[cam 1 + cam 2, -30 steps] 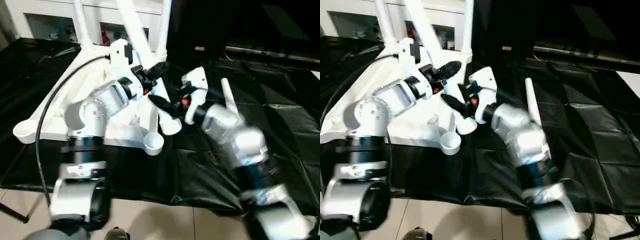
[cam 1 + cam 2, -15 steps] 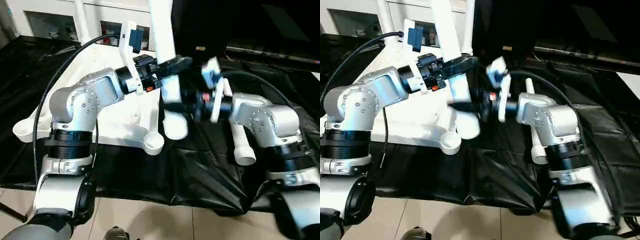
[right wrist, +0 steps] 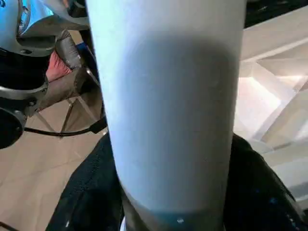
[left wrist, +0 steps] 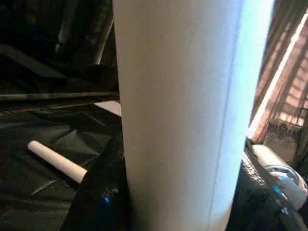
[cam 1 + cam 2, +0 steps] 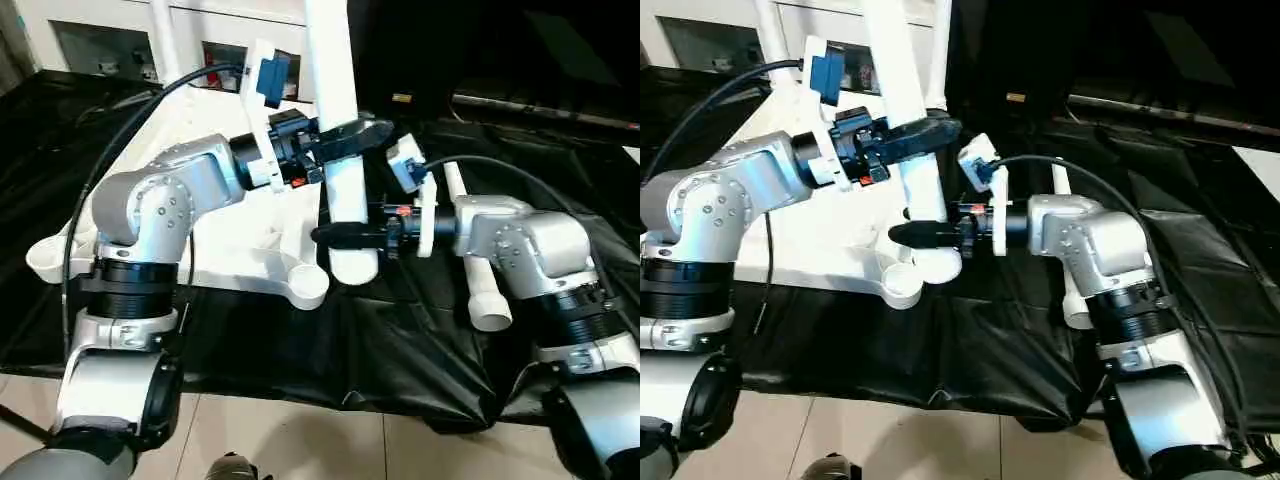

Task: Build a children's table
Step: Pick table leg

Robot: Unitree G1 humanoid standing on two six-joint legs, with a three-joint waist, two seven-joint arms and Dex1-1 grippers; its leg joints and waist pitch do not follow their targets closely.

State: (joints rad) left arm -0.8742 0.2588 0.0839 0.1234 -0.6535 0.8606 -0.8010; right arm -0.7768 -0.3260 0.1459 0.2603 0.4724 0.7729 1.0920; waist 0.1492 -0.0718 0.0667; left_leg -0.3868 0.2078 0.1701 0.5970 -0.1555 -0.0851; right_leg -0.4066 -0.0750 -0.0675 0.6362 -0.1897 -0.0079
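Fingers (image 5: 362, 133) of left gripper (image 5: 345, 137) closed around upright white leg (image 5: 335, 120), centre frame of left eye view; black fingers of right gripper (image 5: 340, 236) clamped lower on same leg, near its wide end. Tabletop (image 5: 215, 225) upside down on black sheet (image 5: 400, 340), left of centre, empty corner socket (image 5: 308, 285) just left of and below leg's end. Spare leg (image 5: 478, 270) flat on sheet, right of centre.

Right eye view: same grip, leg end (image 5: 938, 262) hanging just right of socket (image 5: 902, 285); two fitted legs at upper left.

Left wrist view: leg surface (image 4: 178, 115) close, dark finger pads (image 4: 103, 192) at both flanks.

Right wrist view: leg (image 3: 168, 110) between dark fingers (image 3: 86, 192), ribbed underside upper right.

Judgement: shift end over socket, keep leg plumb, press down with both grips, no twisting off axis.
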